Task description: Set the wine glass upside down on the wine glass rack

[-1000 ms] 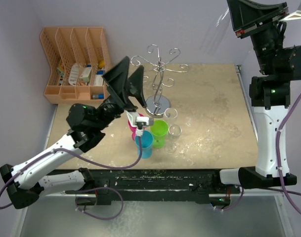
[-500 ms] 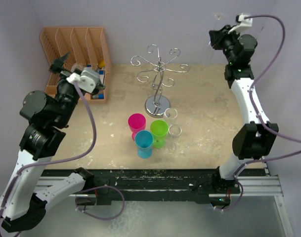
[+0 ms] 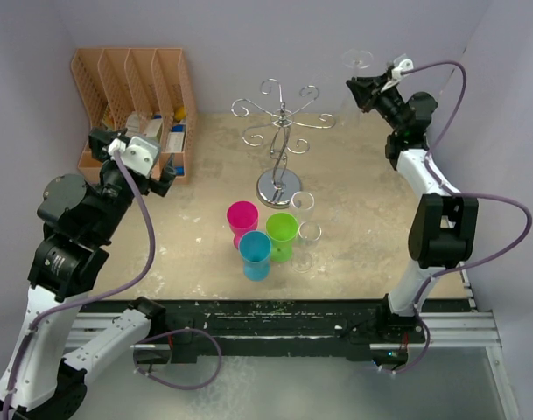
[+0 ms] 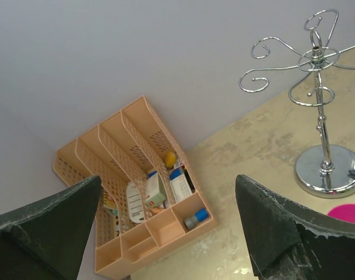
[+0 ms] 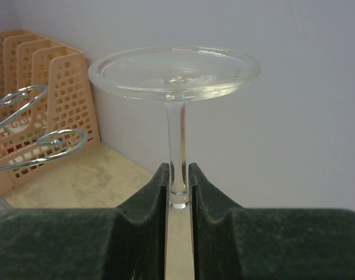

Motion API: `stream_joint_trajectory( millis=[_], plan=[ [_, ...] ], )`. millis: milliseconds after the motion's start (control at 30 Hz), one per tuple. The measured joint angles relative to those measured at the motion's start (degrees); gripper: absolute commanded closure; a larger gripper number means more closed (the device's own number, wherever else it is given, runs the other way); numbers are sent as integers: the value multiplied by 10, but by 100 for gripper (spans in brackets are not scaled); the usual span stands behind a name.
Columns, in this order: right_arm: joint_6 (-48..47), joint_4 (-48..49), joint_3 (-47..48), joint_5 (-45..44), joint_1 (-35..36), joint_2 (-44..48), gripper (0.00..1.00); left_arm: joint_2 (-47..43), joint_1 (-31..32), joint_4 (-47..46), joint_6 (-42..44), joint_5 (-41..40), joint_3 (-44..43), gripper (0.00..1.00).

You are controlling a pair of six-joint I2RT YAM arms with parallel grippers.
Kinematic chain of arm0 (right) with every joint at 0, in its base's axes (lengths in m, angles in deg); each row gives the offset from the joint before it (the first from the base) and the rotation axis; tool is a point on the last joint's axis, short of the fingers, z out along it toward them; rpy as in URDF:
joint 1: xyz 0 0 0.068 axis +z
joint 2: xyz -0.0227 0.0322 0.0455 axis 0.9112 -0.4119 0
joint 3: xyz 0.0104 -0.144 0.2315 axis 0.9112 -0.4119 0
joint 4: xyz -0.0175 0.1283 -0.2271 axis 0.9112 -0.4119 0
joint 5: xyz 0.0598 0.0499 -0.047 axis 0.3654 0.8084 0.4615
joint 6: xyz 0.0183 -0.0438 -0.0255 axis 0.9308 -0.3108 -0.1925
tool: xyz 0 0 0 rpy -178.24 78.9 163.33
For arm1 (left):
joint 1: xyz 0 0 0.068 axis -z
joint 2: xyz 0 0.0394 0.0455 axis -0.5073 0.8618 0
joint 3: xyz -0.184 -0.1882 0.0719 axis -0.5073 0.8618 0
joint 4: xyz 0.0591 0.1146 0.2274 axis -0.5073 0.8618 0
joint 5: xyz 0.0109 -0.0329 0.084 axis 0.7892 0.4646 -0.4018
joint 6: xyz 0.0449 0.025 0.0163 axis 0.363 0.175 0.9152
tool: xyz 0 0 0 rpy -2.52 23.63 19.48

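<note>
The right claw (image 5: 178, 177) grips the glass (image 5: 174, 71) by its stem. The stem stands upright, foot above the claw. The rack (image 3: 280, 185) is to its left. The left claw (image 4: 168, 195) gapes empty.

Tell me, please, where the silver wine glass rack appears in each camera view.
Top external: the wine glass rack stands at upper centre, behind the coloured cups.
Left wrist: the rack is on the right, partly cut by the edge.
Right wrist: only two curled arm ends show at the left edge, beside the wine glass.
Shared landmark: the orange file organiser, in all three views.
</note>
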Motion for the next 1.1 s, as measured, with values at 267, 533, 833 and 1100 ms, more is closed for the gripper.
stream_joint_trajectory(
  millis=[267, 533, 833, 1100],
  plan=[
    [9, 110, 28, 77, -4, -80, 100, 3, -11, 16, -13, 18, 9, 1],
    [58, 191, 60, 108, -4, -183, 100, 2, -23, 35, -26, 54, 16, 0],
    [121, 203, 168, 129, 7, -242, 100, 18, -39, 66, -39, 119, 18, 0],
    [66, 114, 230, 152, 56, -242, 100, 52, -48, 98, -39, 180, 17, 1]
  ],
)
